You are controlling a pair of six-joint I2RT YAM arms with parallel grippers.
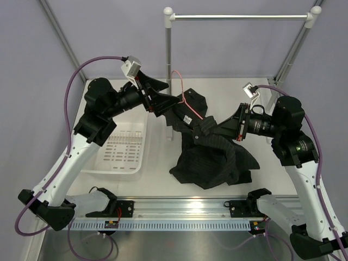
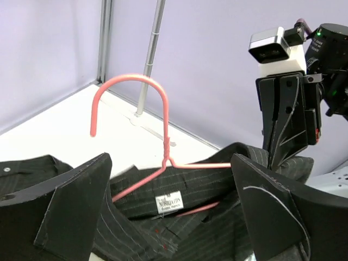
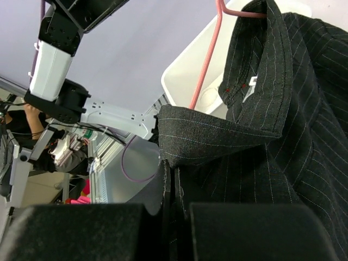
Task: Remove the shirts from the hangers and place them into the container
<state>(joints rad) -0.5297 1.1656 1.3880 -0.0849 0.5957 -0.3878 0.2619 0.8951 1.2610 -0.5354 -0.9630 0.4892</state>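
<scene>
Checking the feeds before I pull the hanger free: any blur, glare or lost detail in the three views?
Top external: even light, sharp, but the black shirt has folds that are hard to read. Left wrist: pink hanger and neck label crisp, no glare. Right wrist: pinstripes sharp, right gripper at the bottom edge blurred.

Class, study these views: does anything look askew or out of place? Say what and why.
The shirt sags crumpled from the right gripper. It is pinched by the right gripper, and the pink hanger is still in its collar, hooked on nothing.
</scene>
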